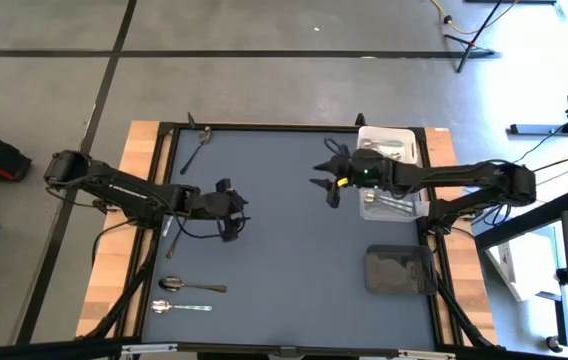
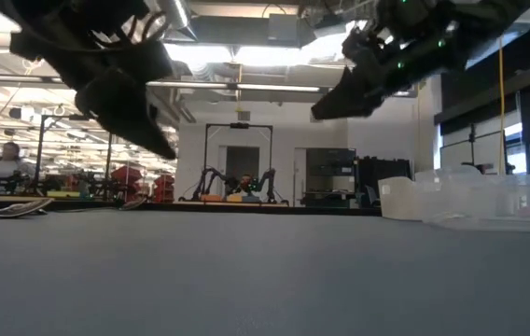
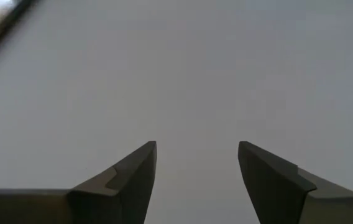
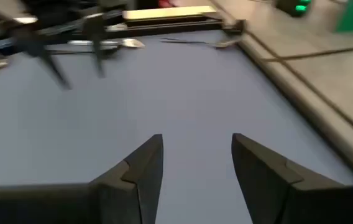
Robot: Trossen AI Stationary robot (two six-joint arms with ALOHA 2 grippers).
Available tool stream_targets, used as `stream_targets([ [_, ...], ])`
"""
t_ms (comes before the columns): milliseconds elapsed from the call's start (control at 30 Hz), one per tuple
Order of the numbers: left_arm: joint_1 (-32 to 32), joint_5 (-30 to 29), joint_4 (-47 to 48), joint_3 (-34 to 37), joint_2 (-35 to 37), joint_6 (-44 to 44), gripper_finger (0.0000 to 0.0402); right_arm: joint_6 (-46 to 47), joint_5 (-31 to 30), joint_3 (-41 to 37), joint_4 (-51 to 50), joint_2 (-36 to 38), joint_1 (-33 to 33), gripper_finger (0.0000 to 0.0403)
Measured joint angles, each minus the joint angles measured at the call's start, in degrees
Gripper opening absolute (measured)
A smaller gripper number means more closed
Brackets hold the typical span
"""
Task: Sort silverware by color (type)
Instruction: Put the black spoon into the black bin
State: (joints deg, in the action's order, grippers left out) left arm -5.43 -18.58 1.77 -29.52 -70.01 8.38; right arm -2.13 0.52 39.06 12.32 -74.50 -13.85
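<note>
Several pieces of silverware lie flat on the blue-grey mat near its left edge: a dark piece point(image 1: 199, 145) at the far left corner, one point(image 1: 173, 241) partly under the left arm, a dark spoon point(image 1: 192, 286) and a silver spoon point(image 1: 180, 307) near the front. More silverware lies in two bins on the right. My left gripper point(image 1: 238, 212) hovers open over bare mat left of centre; its wrist view point(image 3: 196, 163) shows only mat between the fingers. My right gripper point(image 1: 320, 180) hangs open above the mat's middle, right of centre point(image 4: 196, 155), and holds nothing.
Three bins stand along the mat's right edge: a white one point(image 1: 409, 135) at the far end, a clear one point(image 1: 416, 212) in the middle, and a dark one point(image 1: 399, 270) nearest. A black frame point(image 1: 264, 127) borders the mat. The mat's middle between the grippers is bare.
</note>
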Motion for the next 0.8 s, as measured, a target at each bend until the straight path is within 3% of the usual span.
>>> stream_targets([
  [133,0.0,0.0,19.4,-7.1,0.5,10.1,0.0218,0.2,5.2,-2.1,4.8,-3.7,0.0,0.0177],
  [367,0.0,3.7,49.0,-13.6,0.4,29.8,0.0210,0.5,6.1,-2.2,5.5,-7.9,0.9,0.0177],
  [567,0.0,9.7,57.1,-11.7,0.3,38.3,0.0205,0.2,6.1,-2.2,7.5,-8.1,3.6,0.0177],
  [800,1.4,15.2,57.8,-7.2,0.3,40.8,0.0198,-0.1,6.1,-1.4,7.7,-8.1,5.5,0.0177],
])
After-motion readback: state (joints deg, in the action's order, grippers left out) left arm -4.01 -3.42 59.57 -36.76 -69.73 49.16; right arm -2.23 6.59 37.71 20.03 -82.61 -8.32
